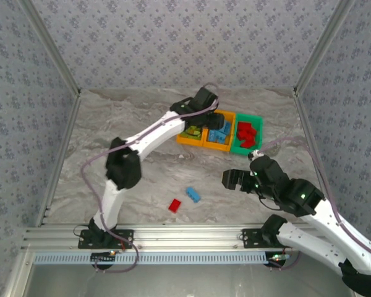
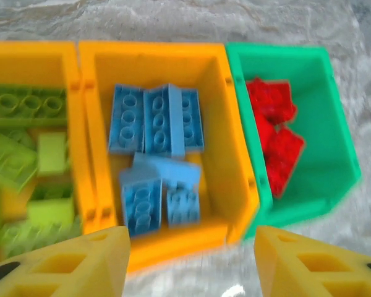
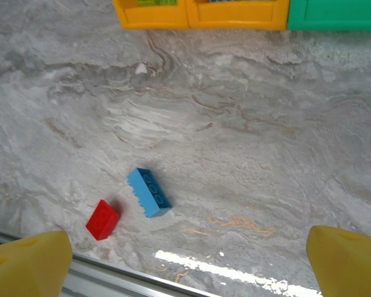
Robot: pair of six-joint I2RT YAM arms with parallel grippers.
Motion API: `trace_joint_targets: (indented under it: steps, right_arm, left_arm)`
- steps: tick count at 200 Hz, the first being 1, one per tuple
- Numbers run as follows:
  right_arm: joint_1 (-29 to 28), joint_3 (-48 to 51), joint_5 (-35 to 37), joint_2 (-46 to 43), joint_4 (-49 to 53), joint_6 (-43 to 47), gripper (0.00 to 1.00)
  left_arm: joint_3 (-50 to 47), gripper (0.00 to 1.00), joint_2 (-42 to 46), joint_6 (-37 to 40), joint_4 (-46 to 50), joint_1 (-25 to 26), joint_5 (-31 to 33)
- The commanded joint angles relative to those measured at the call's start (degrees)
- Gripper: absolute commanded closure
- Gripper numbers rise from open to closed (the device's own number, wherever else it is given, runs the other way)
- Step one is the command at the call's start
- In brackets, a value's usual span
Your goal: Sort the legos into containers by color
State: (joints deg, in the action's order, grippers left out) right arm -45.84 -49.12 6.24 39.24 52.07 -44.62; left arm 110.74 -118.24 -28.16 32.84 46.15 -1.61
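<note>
Nearest the arm bases, at about 6 o'clock on the table (image 1: 142, 167) in my overhead view, two legos lie loose: a red brick (image 1: 174, 205) and, just beside it at its 2 o'clock, a blue brick (image 1: 193, 195), the two not touching. At 4 o'clock the right gripper (image 1: 232, 179) hangs above bare tabletop, jaws spread wide and holding nothing. Farther out, at 1 o'clock, the three containers stand in a touching row: the left orange bin (image 2: 31, 52) with lime bricks (image 2: 18, 154), the middle orange bin (image 2: 154, 52) with light blue bricks (image 2: 154, 120), and the green bin (image 2: 334, 124) with red bricks (image 2: 275, 136). The left gripper (image 2: 190, 253) hovers over the middle orange bin, its fingers parted with nothing between them.
</note>
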Motion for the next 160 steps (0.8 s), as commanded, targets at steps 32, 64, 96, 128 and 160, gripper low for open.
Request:
trace_joint_targets:
  steps: [32,64,96,128,160]
  right_arm:
    - [-6.8,5.1,-1.3,7.1,-9.3,3.5,0.0]
    - [-14.9,5.1,0.0,16.8,-14.7,8.1,0.01]
    - [-17.7,3.8,-2.9,28.8,-21.5,12.8,0.02]
    - [-17.8,1.7,-2.7,40.1,-26.0,14.1,0.05]
    - [-17.3,0.9,-1.2,46.8,-29.1,15.2,0.2]
  left_arm:
    - [-36.2,0.37,39.2,12.0,-14.2,4.4,8.0]
    - [-48.9,0.28,58.5,29.5,-3.7,6.0,1.8]
    - [-57.1,0.18,72.9,39.4,3.9,6.1,-1.2]
    - [-62.2,0.09,79.9,46.7,8.1,6.1,-2.4]
    - [-65.2,0.01,82.1,50.9,8.3,6.2,-8.1]
